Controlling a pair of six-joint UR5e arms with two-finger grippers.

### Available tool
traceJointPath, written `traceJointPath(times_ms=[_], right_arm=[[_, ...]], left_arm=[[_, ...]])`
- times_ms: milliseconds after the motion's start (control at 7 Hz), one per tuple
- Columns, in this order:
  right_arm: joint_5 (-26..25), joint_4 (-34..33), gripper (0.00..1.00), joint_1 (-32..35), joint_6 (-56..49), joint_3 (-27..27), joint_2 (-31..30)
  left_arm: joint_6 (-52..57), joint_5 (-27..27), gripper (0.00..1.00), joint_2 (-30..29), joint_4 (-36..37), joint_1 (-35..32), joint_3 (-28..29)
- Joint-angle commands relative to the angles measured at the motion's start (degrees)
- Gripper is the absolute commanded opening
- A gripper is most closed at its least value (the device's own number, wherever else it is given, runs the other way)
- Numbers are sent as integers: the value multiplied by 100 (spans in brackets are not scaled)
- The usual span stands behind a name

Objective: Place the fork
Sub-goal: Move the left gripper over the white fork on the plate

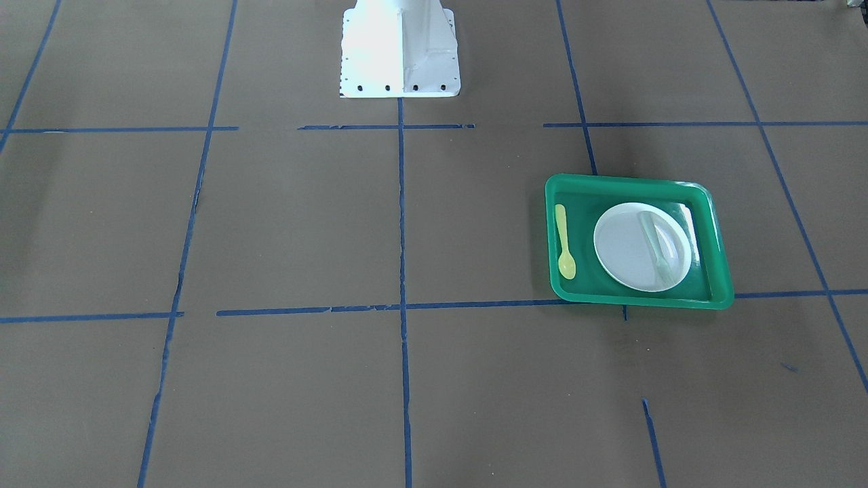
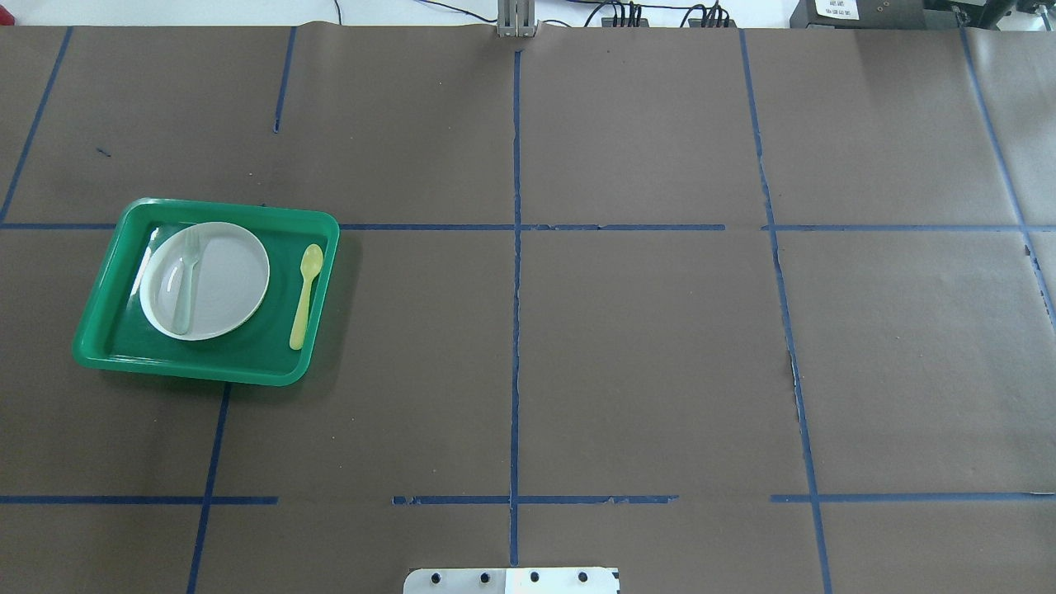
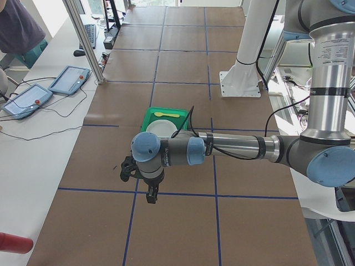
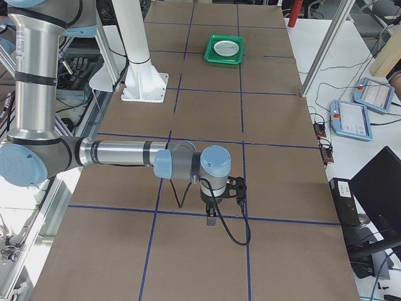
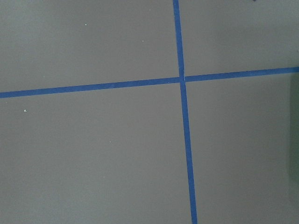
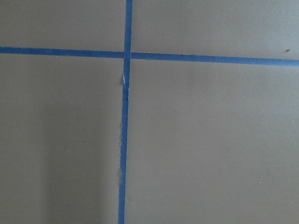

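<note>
The pale whitish fork [image 1: 656, 247] lies on the white plate [image 1: 627, 251] inside the green tray [image 1: 637, 299], tines toward the table's far side from the robot. It also shows in the overhead view [image 2: 186, 280], on the left part of the plate [image 2: 223, 280]. No gripper appears in the overhead, front or wrist views. My left gripper [image 3: 148, 191] hangs over bare table, well short of the tray. My right gripper [image 4: 212, 217] hangs at the table's other end. I cannot tell whether either is open or shut.
A yellow spoon [image 2: 305, 285] lies in the tray [image 2: 190, 371] beside the plate. Blue tape lines cross the brown table. The robot's white base [image 1: 400, 54] stands at the middle edge. Both wrist views show only table and tape. Tablets and cables lie on side benches.
</note>
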Motion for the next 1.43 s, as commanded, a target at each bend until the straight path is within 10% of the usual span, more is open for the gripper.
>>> traceJointPath(times_ms=[0,286,714,1286], right_arm=[[0,0,100,0,0,2,0],[0,0,100,0,0,2,0],[0,0,100,0,0,-6,0],[0,0,100,0,0,2,0]], left_arm=[[0,0,100,-17,-47,43,-3],[-43,-9,100,-227,-47,671,-492],[-3998,140,100,-904,-931,2525,-908],[-4997,586,100,-1028,-2230,3518,-191]])
